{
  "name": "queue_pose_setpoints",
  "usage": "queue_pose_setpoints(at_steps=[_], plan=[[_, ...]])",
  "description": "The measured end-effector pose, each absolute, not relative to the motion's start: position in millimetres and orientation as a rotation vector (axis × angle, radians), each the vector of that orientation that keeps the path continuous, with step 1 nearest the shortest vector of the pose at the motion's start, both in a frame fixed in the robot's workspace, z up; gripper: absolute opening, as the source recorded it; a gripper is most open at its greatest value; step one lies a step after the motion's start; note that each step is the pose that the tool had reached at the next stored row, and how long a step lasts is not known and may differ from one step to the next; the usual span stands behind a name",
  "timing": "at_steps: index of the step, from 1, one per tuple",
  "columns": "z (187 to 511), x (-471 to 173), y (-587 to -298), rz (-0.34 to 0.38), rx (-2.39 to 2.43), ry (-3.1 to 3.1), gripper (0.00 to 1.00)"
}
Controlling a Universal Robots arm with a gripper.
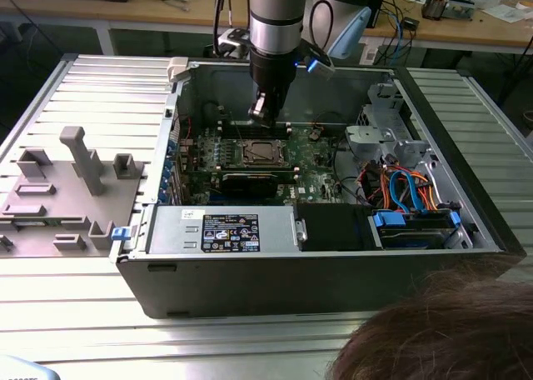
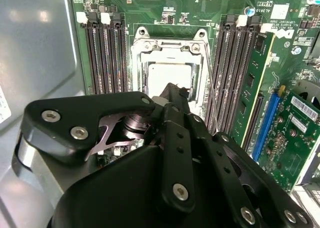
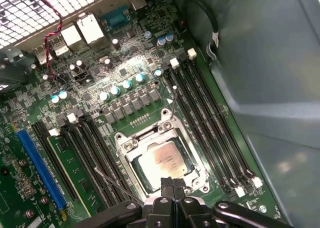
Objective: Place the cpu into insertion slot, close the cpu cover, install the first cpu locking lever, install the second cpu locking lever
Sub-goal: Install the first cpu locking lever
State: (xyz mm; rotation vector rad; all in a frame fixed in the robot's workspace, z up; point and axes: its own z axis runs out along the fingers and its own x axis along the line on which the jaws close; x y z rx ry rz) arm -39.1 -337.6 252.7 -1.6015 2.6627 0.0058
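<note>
The cpu point(image 3: 162, 160) lies flat in its socket on the green motherboard, its silvery-tan top showing through the window of the cpu cover point(image 3: 126, 148). The cover is down around it. My gripper point(image 3: 172, 184) hangs just above the socket's near edge, fingers pressed together with nothing between them. In the second wrist view the fingertips point(image 2: 172, 95) overlap the cpu point(image 2: 167, 75). Two thin wire levers stick out from the socket, one point(image 3: 171, 105) on the far side and one point(image 3: 117, 185) beside the fingers. In the exterior view the gripper point(image 1: 260, 107) is over the socket point(image 1: 261, 153).
Black memory slots point(image 3: 205, 118) flank the socket on both sides. A blue slot point(image 3: 42, 170) and a black expansion card point(image 1: 248, 182) lie nearby. The case walls point(image 1: 250, 272) enclose the board. A grey fixture point(image 1: 75, 180) sits outside the case, and a person's hair point(image 1: 450, 330) is in front.
</note>
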Motion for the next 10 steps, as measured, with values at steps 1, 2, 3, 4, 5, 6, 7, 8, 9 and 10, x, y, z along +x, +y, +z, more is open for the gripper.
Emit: queue_pose_setpoints(at_steps=[1, 2, 3, 4, 5, 6, 7, 8, 9, 10], plan=[[252.7, -39.1, -337.6, 0.006, -1.596, 2.666, 0.11], [252.7, -39.1, -337.6, 0.006, -1.591, 2.669, 0.11], [252.7, -39.1, -337.6, 0.005, -1.583, 2.674, 0.11], [252.7, -39.1, -337.6, 0.005, -1.575, 2.679, 0.11], [252.7, -39.1, -337.6, 0.005, -1.571, 2.681, 0.11], [252.7, -39.1, -337.6, 0.005, -1.566, 2.684, 0.11], [252.7, -39.1, -337.6, 0.005, -1.561, 2.687, 0.11], [252.7, -39.1, -337.6, 0.005, -1.557, 2.689, 0.11], [252.6, -39.1, -337.6, 0.005, -1.550, 2.693, 0.11], [252.6, -39.1, -337.6, 0.005, -1.546, 2.695, 0.11]])
